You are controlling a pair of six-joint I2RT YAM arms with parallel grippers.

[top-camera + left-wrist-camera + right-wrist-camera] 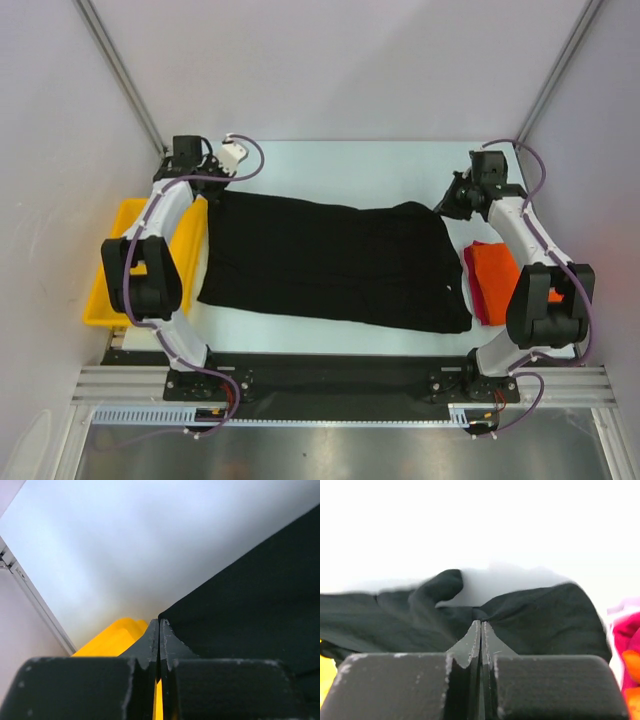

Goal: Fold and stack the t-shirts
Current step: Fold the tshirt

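Note:
A large black t-shirt (330, 260) is spread out over the white table, its far edge held up by both my grippers. My left gripper (214, 187) is at its far left corner, jaws shut with the cloth's corner (240, 605) pinched at the tips (160, 621). My right gripper (443, 207) is at the far right corner, shut on a puckered fold of the black cloth (535, 615) at its tips (481, 622). A folded orange-red t-shirt (495, 275) lies to the right of the black one, with a pink one (624, 632) showing at its edge.
A yellow plastic tray (110, 270) sits on the table's left side, below my left arm, and shows in the left wrist view (112, 637). Enclosure walls stand close on the left, back and right. The arm bases are at the near edge.

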